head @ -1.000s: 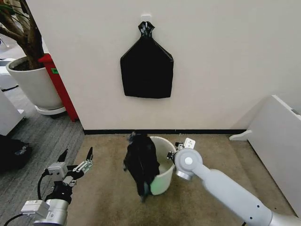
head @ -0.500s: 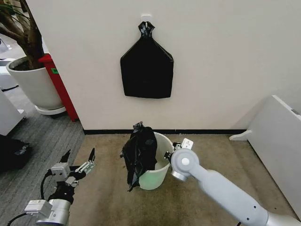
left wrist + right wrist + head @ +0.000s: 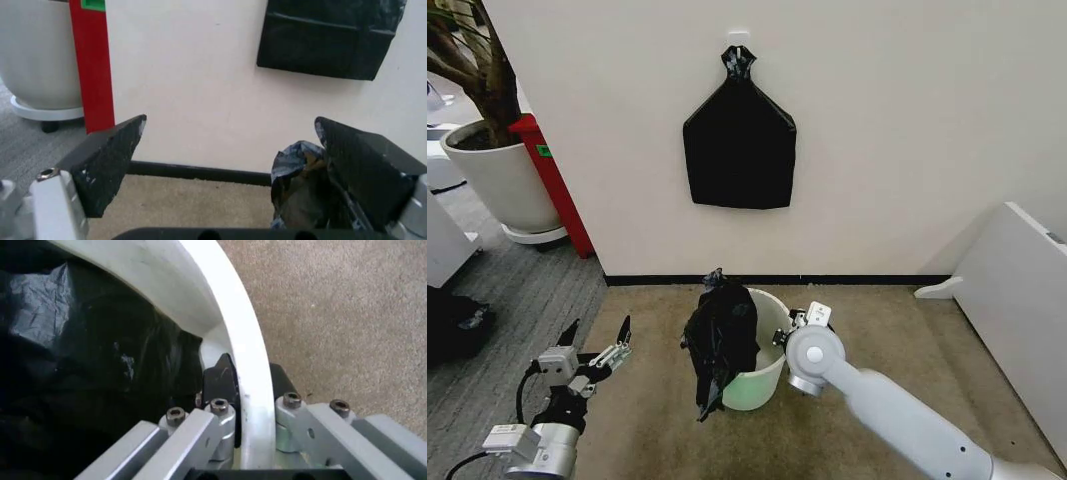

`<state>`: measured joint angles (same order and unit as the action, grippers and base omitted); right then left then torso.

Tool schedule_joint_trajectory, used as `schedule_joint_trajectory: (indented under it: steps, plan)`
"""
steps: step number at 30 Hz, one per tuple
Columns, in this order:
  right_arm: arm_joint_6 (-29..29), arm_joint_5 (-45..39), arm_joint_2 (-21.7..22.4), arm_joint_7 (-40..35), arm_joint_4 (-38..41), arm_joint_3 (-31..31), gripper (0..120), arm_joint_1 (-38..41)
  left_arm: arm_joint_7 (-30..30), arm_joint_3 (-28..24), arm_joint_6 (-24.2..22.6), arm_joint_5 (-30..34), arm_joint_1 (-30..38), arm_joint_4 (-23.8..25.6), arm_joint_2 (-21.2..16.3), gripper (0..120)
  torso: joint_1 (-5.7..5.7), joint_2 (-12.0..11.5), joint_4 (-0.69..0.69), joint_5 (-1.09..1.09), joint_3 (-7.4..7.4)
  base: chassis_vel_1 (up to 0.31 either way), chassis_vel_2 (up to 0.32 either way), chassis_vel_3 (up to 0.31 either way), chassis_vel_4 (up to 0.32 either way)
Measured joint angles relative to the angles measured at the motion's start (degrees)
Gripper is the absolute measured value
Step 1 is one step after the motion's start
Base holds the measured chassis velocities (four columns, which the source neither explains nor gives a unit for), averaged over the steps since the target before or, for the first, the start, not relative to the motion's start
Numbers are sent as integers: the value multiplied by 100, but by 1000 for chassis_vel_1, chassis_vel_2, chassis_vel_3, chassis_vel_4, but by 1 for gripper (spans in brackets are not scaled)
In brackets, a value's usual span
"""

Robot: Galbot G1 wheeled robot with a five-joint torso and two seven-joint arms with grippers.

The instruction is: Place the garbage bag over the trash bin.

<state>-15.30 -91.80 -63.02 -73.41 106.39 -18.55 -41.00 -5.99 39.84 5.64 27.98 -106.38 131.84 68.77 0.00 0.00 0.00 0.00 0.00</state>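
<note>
The cream-white trash bin (image 3: pixel 762 365) stands on the tan carpet near the wall. The black garbage bag (image 3: pixel 720 340) hangs crumpled over the bin's left rim, partly inside and partly down the outside. My right gripper (image 3: pixel 795 325) is at the bin's right rim. In the right wrist view the right gripper (image 3: pixel 243 385) is shut on the trash bin's rim (image 3: pixel 230 330), one finger inside and one outside, with the garbage bag (image 3: pixel 87 355) just beyond. My left gripper (image 3: pixel 592 348) is open, high and left of the bin. The left gripper (image 3: pixel 227 150) faces the wall, with the garbage bag (image 3: pixel 297 190) by one finger.
A flat black bundle (image 3: pixel 739 140) hangs knotted on the wall above the bin. A big white plant pot (image 3: pixel 497 175) and a red post (image 3: pixel 552 185) stand at the left. A white panel (image 3: pixel 1017 300) slants along the right. Grey floor lies left of the carpet.
My right gripper has shifted the bin slightly left and set it more upright. The bag still hangs over the rim, partly down the outside. The left arm has barely moved.
</note>
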Motion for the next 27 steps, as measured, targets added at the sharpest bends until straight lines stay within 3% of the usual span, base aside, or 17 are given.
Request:
schedule_joint_trajectory:
  steps: [12, 19, 21, 27]
  plan:
    - [-101, 331, 102, 279, -46, -149, 31, 25, 52, -1, 11, 23, -23, 52, 3, 100, 0, 0, 0, 0, 0, 0, 0, 0, 0]
    - [-106, 573, 132, 369, -53, -167, 60, 5, 57, -1, 12, 42, -12, 65, 7, 100, 0, 0, 0, 0, 0, 0, 0, 0, 0]
    - [-106, 613, 135, 386, -59, -175, 61, 7, 59, -1, 12, 42, -12, 65, 10, 100, 0, 0, 0, 0, 0, 0, 0, 0, 0]
    - [-103, 1121, 188, 577, -180, -293, 89, 55, 78, -3, 16, 33, -15, 56, 36, 100, 0, 0, 0, 0, 0, 0, 0, 0, 0]
